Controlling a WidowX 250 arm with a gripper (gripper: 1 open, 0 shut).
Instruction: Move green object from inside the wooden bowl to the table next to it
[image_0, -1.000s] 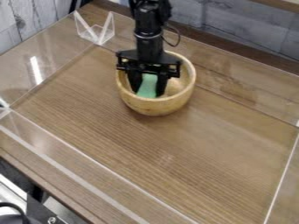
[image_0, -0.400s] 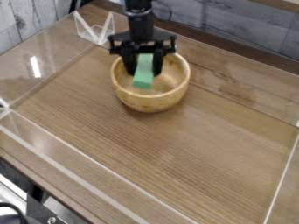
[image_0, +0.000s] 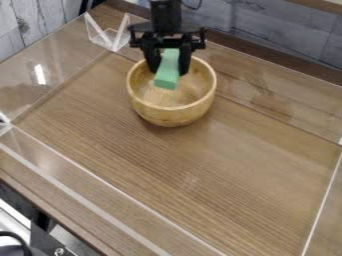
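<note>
Camera view, left to right: brown wood-grain table (image_0: 201, 180) with clear acrylic walls (image_0: 54, 70) along the edges. Toward the back, round light-tan wooden bowl (image_0: 171, 92) resting on it. Above the bowl's hollow, black gripper (image_0: 170, 60) pointing down, jaws part-open and clamped on flat light-green rectangular block (image_0: 170, 72), hanging lifted, lower end over the bowl's interior.
</note>
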